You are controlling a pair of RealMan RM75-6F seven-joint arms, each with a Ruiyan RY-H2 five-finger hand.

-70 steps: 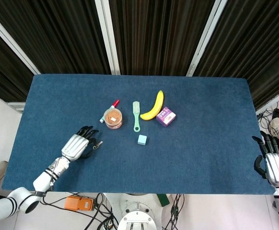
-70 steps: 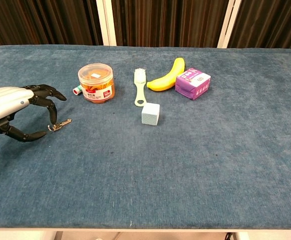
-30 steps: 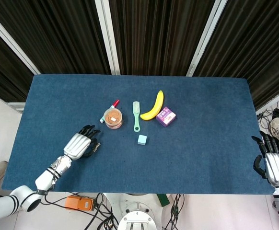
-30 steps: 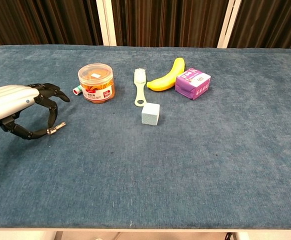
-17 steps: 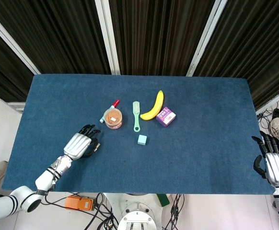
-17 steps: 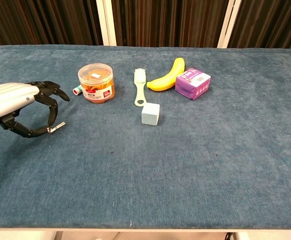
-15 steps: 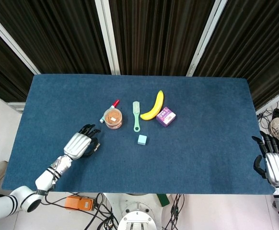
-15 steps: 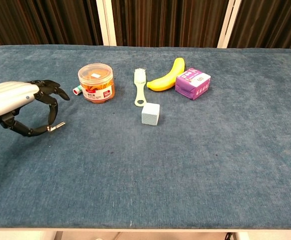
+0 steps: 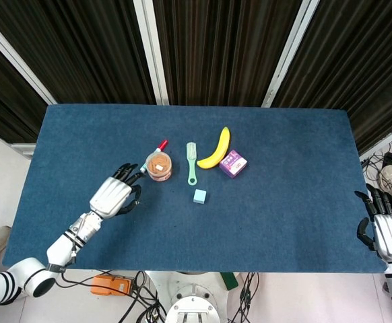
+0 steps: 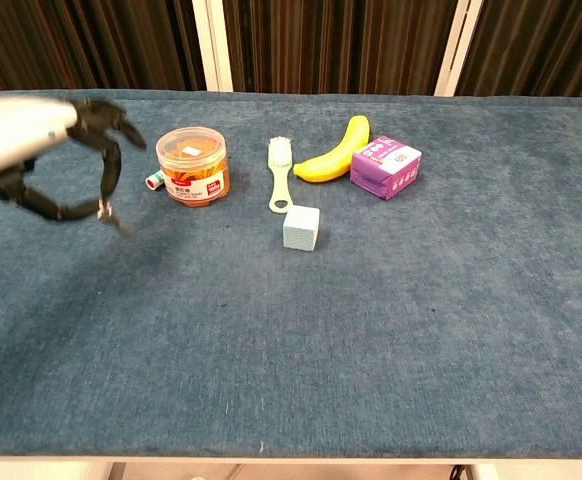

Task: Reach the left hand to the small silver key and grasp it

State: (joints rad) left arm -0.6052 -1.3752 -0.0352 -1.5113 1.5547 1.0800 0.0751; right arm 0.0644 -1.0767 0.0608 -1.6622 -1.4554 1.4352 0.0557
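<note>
Since half a second ago the left hand [image 10: 31, 150] has risen off the counter [image 10: 391, 330], carrying the small silver key [image 10: 114, 220] up with it; the right hand [image 9: 388, 232] has stayed at the near right corner.

In the chest view the left hand hangs above the left side of the blue-carpeted counter, blurred, its dark fingers [image 10: 104, 135] curved round to meet the thumb, and the key is pinched at that meeting point. The key shows as a thin, pale metal sliver dangling below the fingertips, tilted, with its lower end pointing down and to the right; it is clear of the cloth. From the head view the left hand [image 9: 114, 194] sits just left of the orange jar [image 9: 159, 165], and the key itself is too small to make out there.

The right hand holds nothing, fingers straight and slightly apart, at the counter's edge.

Across the middle of the counter lie a banana [image 10: 333, 153], a green brush [image 10: 279, 174] with its handle towards the near side, the orange jar [image 10: 192, 165], a purple box [image 10: 385, 167] right of the banana, a pale blue cube [image 10: 300, 227] near the brush handle, and a red-capped marker [image 9: 155, 153] behind the jar.
</note>
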